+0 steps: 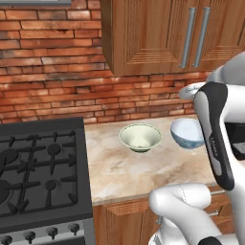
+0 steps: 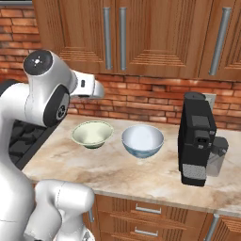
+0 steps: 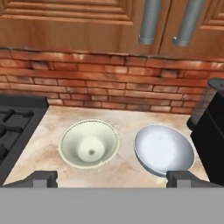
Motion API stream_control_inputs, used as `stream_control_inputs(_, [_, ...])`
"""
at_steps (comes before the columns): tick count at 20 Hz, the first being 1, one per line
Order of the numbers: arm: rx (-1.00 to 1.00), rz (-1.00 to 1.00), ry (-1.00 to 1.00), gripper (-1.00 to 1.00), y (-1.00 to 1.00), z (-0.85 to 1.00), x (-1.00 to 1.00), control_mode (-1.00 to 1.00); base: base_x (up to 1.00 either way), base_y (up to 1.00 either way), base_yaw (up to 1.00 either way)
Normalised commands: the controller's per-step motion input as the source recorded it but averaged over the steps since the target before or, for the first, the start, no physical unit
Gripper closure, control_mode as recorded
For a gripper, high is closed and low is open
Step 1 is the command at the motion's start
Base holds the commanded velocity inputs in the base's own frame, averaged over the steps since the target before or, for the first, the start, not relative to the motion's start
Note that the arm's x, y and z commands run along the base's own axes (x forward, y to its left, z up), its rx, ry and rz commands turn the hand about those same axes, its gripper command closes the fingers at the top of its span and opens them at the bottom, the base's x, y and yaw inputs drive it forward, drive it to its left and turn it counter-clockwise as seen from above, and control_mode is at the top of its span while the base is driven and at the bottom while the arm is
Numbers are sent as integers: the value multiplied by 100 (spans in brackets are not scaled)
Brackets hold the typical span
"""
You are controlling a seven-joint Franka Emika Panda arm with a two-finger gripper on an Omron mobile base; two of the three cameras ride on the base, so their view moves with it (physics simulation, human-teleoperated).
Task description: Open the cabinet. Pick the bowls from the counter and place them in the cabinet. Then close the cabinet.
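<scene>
The brown wall cabinet hangs over the counter with both doors shut. Its two grey bar handles stand side by side. On the beige counter a pale green-cream bowl sits left of a light blue bowl, both upright and a little apart. My gripper hovers above and in front of the bowls, open, with nothing between its fingers.
A black gas stove borders the counter on the left. A black coffee machine stands right of the blue bowl. A red brick wall backs the counter. Wooden drawers lie below.
</scene>
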Motion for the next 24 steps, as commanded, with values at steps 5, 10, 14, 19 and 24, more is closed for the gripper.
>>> stream_control_inputs(5, [6,0,0,-100,-37,37,2,-100,0,0,0])
stream_control_inputs(10, [1,0,0,-100,-42,22,17,-100,0,0,0])
stream_control_inputs(14, [0,0,0,-100,-42,28,26,-100,0,0,0])
stream_control_inputs(19, [0,0,0,-100,-37,11,47,-100,0,0,0])
stream_control_inputs(24, [-1,4,-1,-100,-20,4,65,-100,0,0,0])
